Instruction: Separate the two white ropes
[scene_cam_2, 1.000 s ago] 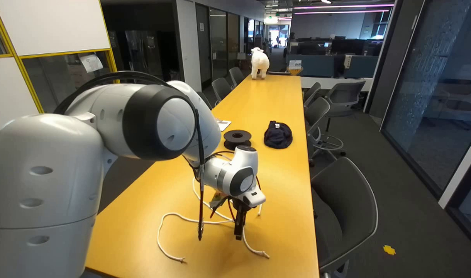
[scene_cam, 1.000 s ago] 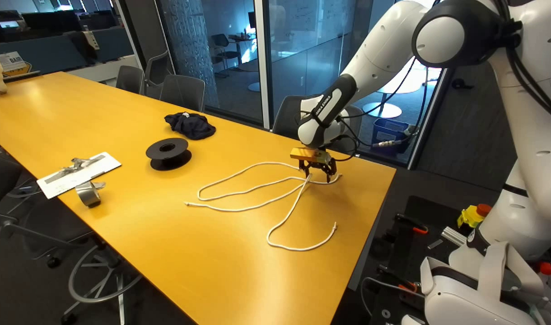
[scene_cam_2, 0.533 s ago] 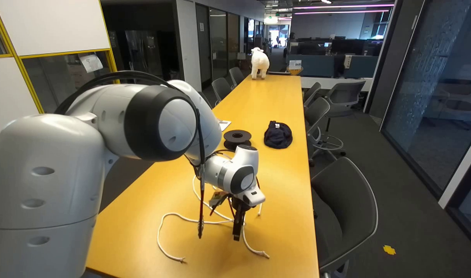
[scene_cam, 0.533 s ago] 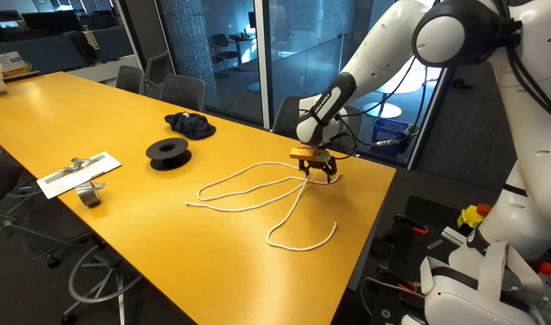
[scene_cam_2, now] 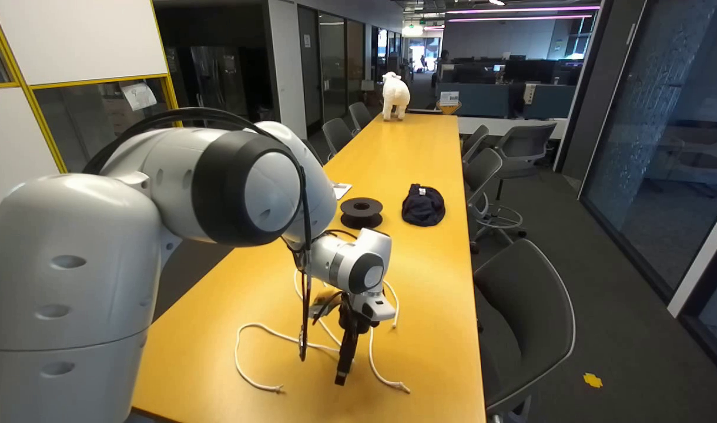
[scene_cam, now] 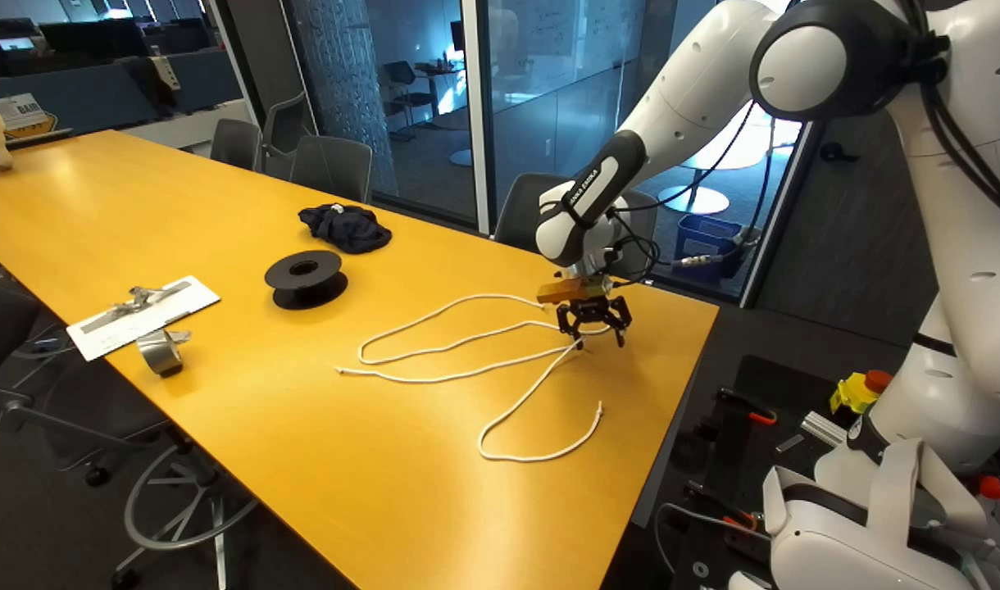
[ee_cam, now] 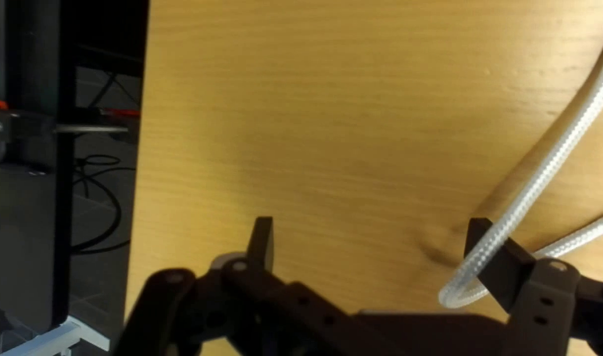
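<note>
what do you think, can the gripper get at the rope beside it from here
Probably yes: the gripper stands open, and in the wrist view a bend of the rope appears to pass around one finger, with nothing seen blocking it.

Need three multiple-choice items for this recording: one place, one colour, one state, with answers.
1. Where is the white animal figure?
A) on a chair
B) far end of the table
C) on the floor

2. Colour of the spool?
A) black
B) red
C) green

3. The gripper is:
A) shut on the spool
B) shut, empty
C) open

1 B: it stands where the table ends in an exterior view.
2 A: black in both exterior views.
3 C: its fingers stand wide apart in the wrist view, a white rope crossing one.
</note>
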`<action>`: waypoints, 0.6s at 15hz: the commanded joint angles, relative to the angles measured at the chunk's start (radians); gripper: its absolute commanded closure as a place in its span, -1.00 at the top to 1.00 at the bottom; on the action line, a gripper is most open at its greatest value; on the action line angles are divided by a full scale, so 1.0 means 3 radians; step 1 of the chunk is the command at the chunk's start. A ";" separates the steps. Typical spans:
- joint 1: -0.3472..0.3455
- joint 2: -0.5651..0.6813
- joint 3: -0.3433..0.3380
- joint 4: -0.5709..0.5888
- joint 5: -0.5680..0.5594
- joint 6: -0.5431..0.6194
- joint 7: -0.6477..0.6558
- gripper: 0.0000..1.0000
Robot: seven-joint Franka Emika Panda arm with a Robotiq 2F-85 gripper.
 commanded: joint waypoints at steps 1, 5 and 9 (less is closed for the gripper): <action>-0.0003 -0.0117 0.0077 -0.0017 0.0019 -0.0394 -0.0080 1.00; -0.0018 -0.0120 0.0107 0.0003 0.0033 -0.0560 -0.0106 1.00; -0.0021 -0.0144 0.0117 -0.0002 0.0030 -0.0632 -0.0180 1.00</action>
